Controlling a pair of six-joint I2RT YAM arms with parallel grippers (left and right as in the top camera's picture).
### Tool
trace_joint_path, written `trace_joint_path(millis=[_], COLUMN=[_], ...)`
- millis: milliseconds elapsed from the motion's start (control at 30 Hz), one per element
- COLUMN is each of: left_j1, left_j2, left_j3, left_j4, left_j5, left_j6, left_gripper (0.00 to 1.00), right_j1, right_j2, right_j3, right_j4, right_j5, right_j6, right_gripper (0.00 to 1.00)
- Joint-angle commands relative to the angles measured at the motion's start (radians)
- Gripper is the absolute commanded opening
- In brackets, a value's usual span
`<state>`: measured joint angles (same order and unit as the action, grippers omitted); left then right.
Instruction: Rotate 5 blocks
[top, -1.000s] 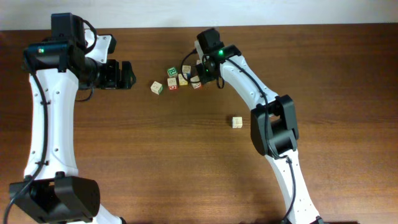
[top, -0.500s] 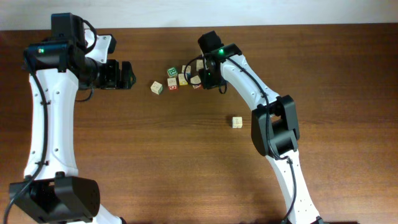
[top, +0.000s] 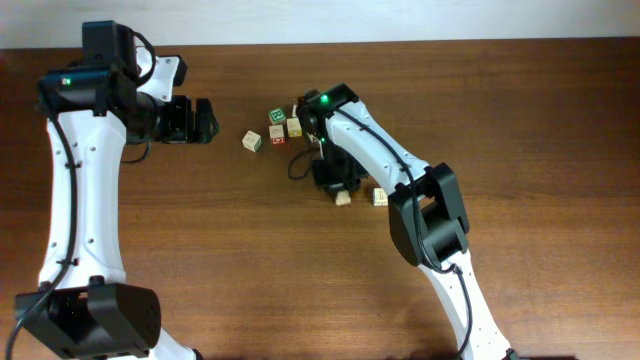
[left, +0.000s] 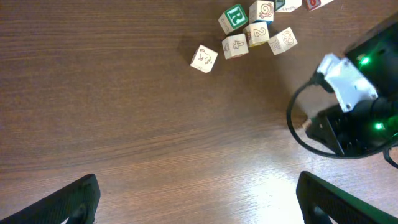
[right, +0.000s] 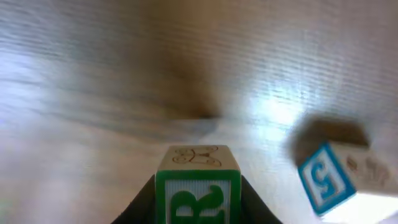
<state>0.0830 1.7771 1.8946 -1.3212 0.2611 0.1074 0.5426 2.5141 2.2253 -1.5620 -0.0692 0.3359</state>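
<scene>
Right end effector (top: 338, 188) has left the block cluster (top: 277, 136) and now sits at its 5 o'clock, narrowed on one green-lettered block (right: 198, 186) low over the worktop (top: 200, 250). Left end effector (top: 210, 120) idles wide open. Rotation judged under way; release is pending.

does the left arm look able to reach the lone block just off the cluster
Probably yes: the left gripper is open, and only bare table lies between it and the lone block. The right gripper is beyond the cluster, shut on a green-lettered block.
</scene>
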Motion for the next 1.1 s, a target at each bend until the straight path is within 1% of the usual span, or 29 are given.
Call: trace_joint_path(millis=[0,67,133,233,333,367,400,467,633,667,700,767,833,967,1067], left_j1=[0.005,0.005,0.005,0.005,0.005,0.005,0.005,0.005,0.005,0.005,0.005,0.005,0.005,0.005,0.005], left_j2=[0.008,0.008,0.008,0.008,0.008,0.008,0.008,0.008,0.008,0.008,0.008,0.008,0.008,0.008,0.008], left_j3=[0.018,0.018,0.018,0.018,0.018,0.018,0.018,0.018,0.018,0.018,0.018,0.018,0.018,0.018,0.018], left_j4=[-0.001,-0.001,-0.001,-0.001,-0.001,-0.001,-0.001,-0.001,-0.001,-0.001,-0.001,-0.001,-0.001,-0.001,-0.001], left_j5=[0.001,0.001,0.001,0.001,0.001,0.001,0.001,0.001,0.001,0.001,0.001,0.001,0.001,0.001,0.001], left_j6=[-0.013,-0.013,-0.013,-0.013,-0.013,-0.013,-0.013,-0.013,-0.013,-0.013,-0.013,-0.013,-0.013,-0.013,-0.013], left_gripper=[0.99,0.99,0.99,0.99,0.99,0.99,0.99,0.99,0.99,0.99,0.99,0.99,0.99,0.99,0.99], right_j1=[-0.008,-0.007,-0.008,-0.014,-0.014,-0.015,-0.014,-0.015,-0.034,-0.041,-0.045,-0.048,-0.047,-0.048,-0.047], right_j2=[-0.037,-0.037,-0.037,-0.038,-0.038,-0.038,-0.038,-0.039,-0.040,-0.040,-0.040,-0.040,-0.040,-0.040,-0.040], right_j3=[-0.025,-0.042,-0.074,-0.082,-0.082,-0.082,-0.082,-0.082,-0.032,-0.002,0.023,0.075,0.094,0.101,0.111], right_j4=[-0.029,-0.027,-0.021,0.014,0.013,0.003,-0.011,-0.025,-0.070,-0.082,-0.094,-0.115,-0.115,-0.124,-0.123], right_j5=[0.029,0.053,0.126,0.134,0.131,0.129,0.126,0.111,0.057,0.042,0.042,0.042,0.035,0.035,0.014], right_j6=[0.018,0.027,0.071,0.071,0.073,0.073,0.073,0.069,0.026,0.012,0.012,0.004,-0.010,-0.011,-0.018], right_gripper=[0.10,0.11,0.11,0.11,0.12,0.20,0.25,0.29,0.34,0.38,0.39,0.48,0.50,0.49,0.41])
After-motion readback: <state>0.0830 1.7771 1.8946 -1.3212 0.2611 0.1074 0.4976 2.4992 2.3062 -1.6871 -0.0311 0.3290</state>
